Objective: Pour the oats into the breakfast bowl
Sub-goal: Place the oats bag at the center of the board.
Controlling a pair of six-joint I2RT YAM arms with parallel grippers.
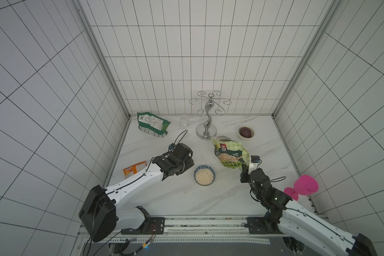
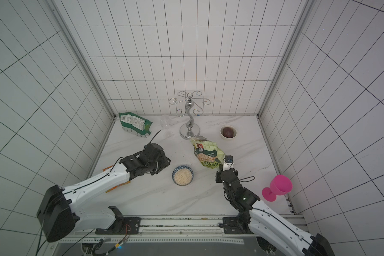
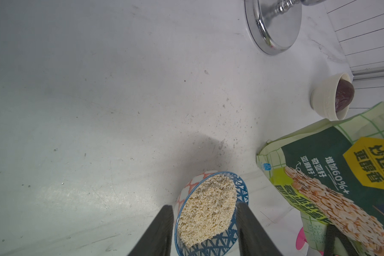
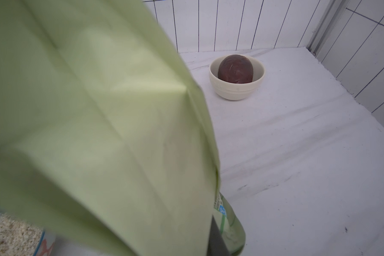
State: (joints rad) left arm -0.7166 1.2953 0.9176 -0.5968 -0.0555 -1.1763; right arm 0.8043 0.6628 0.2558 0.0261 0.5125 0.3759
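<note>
The breakfast bowl point(image 1: 212, 170) point(image 2: 175, 170), blue with white triangles, stands mid-table, filled with pale oats point(image 1: 204, 176) point(image 3: 208, 210). My left gripper point(image 1: 190, 169) is open just left of the bowl. In the left wrist view the bowl point(image 3: 242, 188) shows between its dark fingers point(image 3: 162, 230). The light green oats bag point(image 1: 228, 153) point(image 2: 207, 155) stands upright to the right of the bowl, its top open. My right gripper point(image 1: 244, 166) point(image 4: 208, 230) is shut on the bag's lower right edge. The bag point(image 4: 87, 110) hides one finger there.
At the back stand a chrome hook stand point(image 1: 206, 124), a clear glass point(image 1: 184, 121) and a dark green bag point(image 1: 152, 124). A white bowl point(image 1: 239, 135) with a dark brown object is at the back right. An orange packet point(image 1: 134, 169) lies left. A pink goblet point(image 1: 304, 186) lies at the right edge.
</note>
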